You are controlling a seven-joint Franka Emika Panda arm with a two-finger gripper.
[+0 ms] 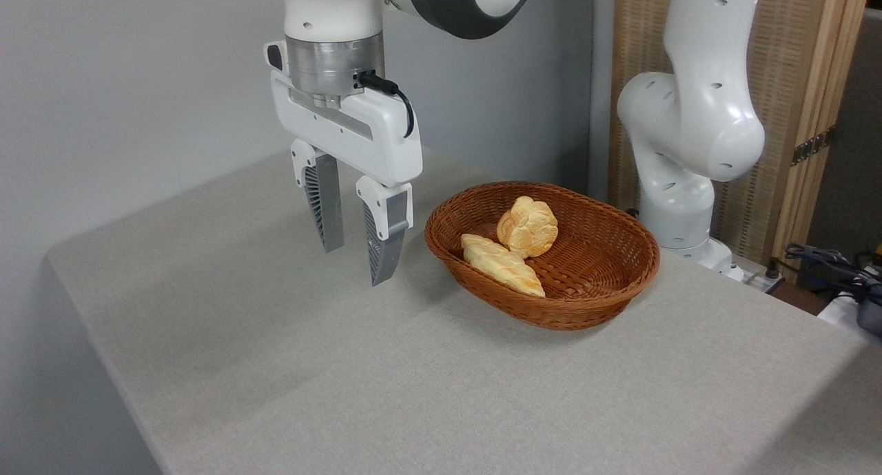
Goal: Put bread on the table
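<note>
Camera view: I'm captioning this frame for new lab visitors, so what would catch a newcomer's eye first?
Probably the white pincer, hanging open and empty above the grey table, left of centre. Next, the brown wicker basket to its right, holding a round knotted bun and a long braided loaf that lies in front of the bun.

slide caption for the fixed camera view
Open gripper hovers left of brown wicker basket holding round knotted bun and braided loaf.
</note>
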